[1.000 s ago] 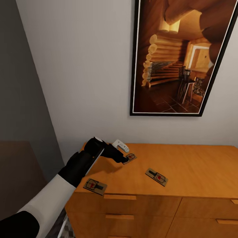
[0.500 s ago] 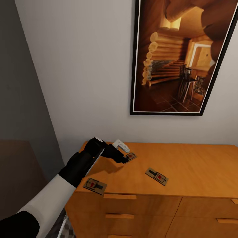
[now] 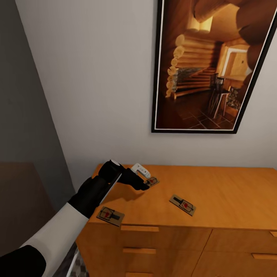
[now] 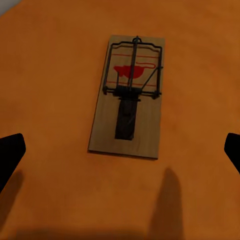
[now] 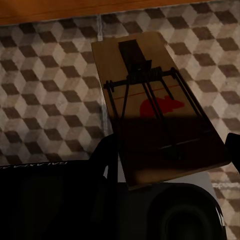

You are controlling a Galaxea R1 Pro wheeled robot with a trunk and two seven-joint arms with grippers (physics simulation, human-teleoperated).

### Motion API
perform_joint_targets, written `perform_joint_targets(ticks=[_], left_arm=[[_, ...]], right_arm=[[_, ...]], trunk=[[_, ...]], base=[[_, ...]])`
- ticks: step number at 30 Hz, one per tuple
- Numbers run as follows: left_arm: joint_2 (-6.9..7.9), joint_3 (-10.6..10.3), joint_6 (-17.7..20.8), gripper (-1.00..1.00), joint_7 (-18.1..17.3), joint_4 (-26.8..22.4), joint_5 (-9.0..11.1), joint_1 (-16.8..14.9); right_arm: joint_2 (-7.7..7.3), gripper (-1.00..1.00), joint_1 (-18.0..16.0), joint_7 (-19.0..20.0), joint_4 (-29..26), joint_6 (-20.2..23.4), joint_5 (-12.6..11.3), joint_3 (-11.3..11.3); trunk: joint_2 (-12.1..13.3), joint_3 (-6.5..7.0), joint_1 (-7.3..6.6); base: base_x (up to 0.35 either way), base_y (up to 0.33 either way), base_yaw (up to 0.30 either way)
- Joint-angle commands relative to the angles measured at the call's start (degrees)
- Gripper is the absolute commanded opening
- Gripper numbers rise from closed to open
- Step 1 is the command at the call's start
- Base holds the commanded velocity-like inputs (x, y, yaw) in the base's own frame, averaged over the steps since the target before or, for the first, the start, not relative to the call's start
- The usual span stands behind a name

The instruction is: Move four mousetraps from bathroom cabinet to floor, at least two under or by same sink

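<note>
Three mousetraps lie on the cabinet (image 3: 231, 200) top: one at the back (image 3: 152, 181), one in the middle (image 3: 182, 205) and one at the front left edge (image 3: 110, 216). My left gripper (image 3: 144, 186) hovers just beside the back one. In the left wrist view that mousetrap (image 4: 129, 97) lies flat on the wood between the wide-apart fingertips (image 4: 10, 155), so the left gripper (image 4: 120, 155) is open. Another mousetrap (image 5: 155, 110) is in my right gripper (image 5: 167, 150), tilted above the cube-patterned bathroom floor (image 5: 45, 90).
A large framed picture (image 3: 209, 65) of a log cabin hangs on the white wall above the cabinet. Drawer handles (image 3: 139, 229) line the cabinet's front. A grey wall (image 3: 23, 115) runs along the left. My dark base (image 5: 50, 200) lies under the right wrist.
The head view has shifted very slightly. My left gripper stays open beside the same back mousetrap, hardly moved; the traps on the cabinet lie where they were.
</note>
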Motion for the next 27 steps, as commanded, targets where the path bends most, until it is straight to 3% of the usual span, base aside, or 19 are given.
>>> perform_joint_targets(ticks=[1,18,27], left_arm=[[-0.01,0.0,0.1,1.00,-0.5,0.0,-0.6,0.0],[-0.01,-0.8,0.2,1.00,-0.4,-0.1,-0.9,0.0],[-0.01,-4.2,0.2,1.00,-0.3,-0.3,-1.2,0.0]], right_arm=[[0.00,-1.00,0.0,0.5,0.1,-0.2,-0.8,0.2],[0.00,-1.00,0.0,0.5,0.1,-0.2,-0.8,0.2],[0.00,-1.00,0.0,0.5,0.1,-0.2,-0.8,0.2]], trunk=[[0.0,-0.15,0.00],[0.0,-1.29,0.00],[0.0,-1.32,0.00]], base=[[0.000,0.000,0.000],[0.000,0.000,0.000],[0.000,0.000,0.000]])
